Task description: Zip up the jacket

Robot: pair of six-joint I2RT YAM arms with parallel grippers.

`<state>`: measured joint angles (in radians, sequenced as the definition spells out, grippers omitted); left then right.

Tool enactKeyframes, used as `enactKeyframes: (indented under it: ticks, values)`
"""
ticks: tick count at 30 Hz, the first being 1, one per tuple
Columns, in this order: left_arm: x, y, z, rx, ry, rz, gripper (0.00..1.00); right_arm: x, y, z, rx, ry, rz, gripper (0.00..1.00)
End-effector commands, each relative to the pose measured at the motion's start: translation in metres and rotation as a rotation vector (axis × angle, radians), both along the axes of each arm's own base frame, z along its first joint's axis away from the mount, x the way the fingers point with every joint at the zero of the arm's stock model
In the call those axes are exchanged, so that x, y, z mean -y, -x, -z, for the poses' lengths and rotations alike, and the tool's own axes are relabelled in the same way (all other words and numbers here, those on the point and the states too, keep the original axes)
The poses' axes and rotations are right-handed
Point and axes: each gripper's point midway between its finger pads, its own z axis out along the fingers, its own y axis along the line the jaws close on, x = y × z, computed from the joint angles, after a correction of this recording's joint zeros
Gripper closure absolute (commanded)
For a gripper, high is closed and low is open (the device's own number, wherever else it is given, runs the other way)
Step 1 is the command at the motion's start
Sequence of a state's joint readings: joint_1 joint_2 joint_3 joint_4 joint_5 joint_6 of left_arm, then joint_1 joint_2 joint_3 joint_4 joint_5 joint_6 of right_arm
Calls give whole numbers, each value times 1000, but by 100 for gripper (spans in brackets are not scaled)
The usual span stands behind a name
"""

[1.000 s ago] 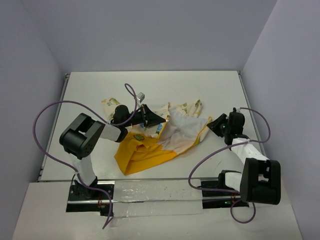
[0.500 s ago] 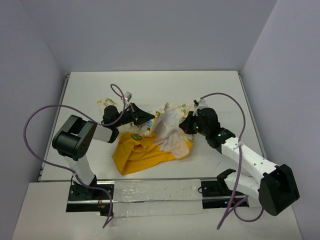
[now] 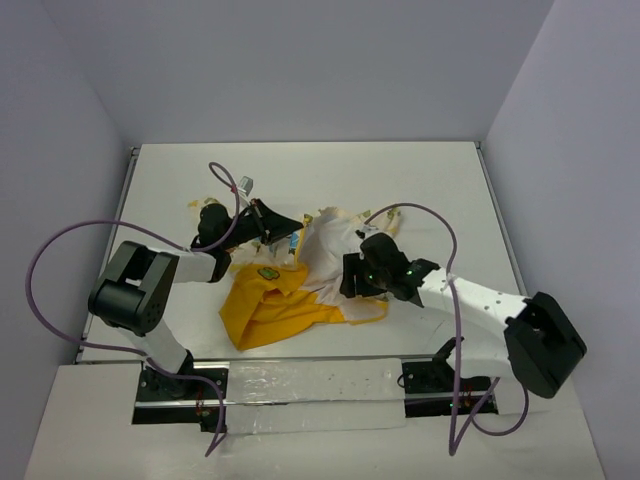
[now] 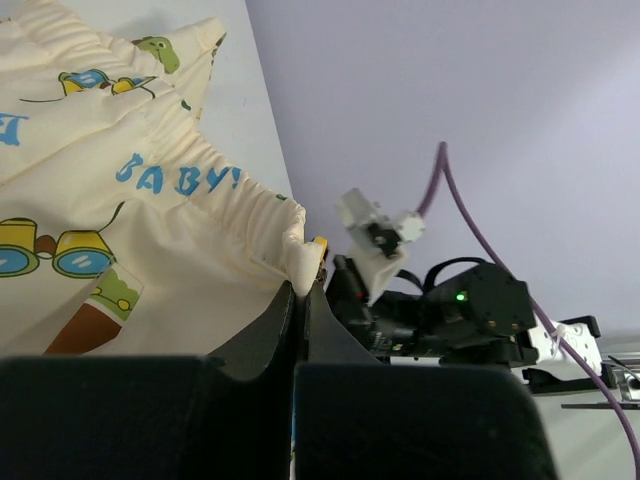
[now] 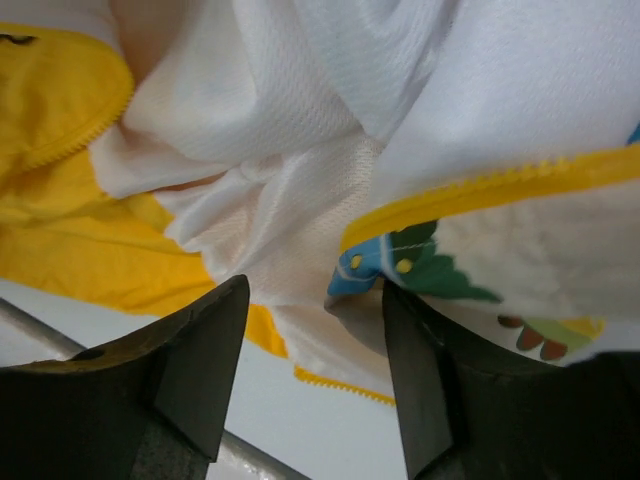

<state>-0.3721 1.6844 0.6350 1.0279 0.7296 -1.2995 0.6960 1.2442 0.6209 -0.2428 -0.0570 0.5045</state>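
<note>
Cream-and-yellow jacket [image 3: 285,300] lies crumpled and unzipped mid-surface [image 3: 420,180], between the two arms.
Left jaws are pinched tight on a gathered cream hem [image 4: 250,200] at the jacket's far side. Right jaws stand apart over the white mesh lining [image 5: 290,200], gripping nothing, with a yellow zip edge [image 5: 480,190] just beside them. The cloth looks light, limp and quick to bunch, so one end likely needs pinning while the stiffer zip tape is taken near its bottom. No slider shows.
</note>
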Motion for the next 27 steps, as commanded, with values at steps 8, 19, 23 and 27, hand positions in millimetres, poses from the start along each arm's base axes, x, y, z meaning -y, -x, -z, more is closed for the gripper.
enactKeyframes:
  ticks: [8,19,23,27]
  values:
    - [2,-7,-26,99,2,-5,100,59,-59,-82,206,-89,303,24]
    - [1,-4,-30,112,3,-3,100,101,-102,-60,117,-219,482,18]
    - [1,-4,-31,113,-1,-8,100,111,-122,-57,127,-274,578,61]
    - [1,-6,-32,104,-7,-11,100,107,-152,-106,253,-317,553,100]
